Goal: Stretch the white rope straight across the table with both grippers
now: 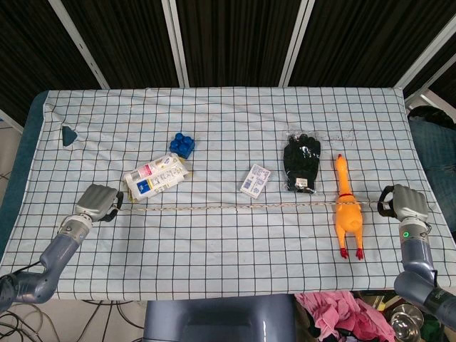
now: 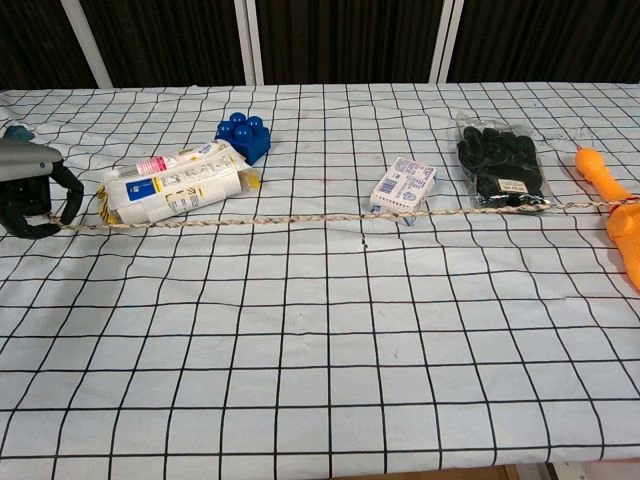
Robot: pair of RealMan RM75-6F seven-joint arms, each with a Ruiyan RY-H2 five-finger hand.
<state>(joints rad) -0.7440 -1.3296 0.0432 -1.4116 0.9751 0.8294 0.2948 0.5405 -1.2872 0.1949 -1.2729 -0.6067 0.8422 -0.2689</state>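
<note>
Head view: the white rope (image 1: pixel 235 207) is running nearly straight across the table's middle, from 9 o'clock to 3 o'clock, passing over the rubber chicken (image 1: pixel 347 214). The left hand (image 1: pixel 96 202) is gripping 1 end with fingers curled shut around it, and the right hand (image 1: pixel 402 203) is clenching the other. To finish well, I'd judge both hands should be pulling outward evenly, keeping level, so the line isn't dragging the small box (image 2: pixel 405 186) or gloves (image 2: pixel 502 172).
</note>
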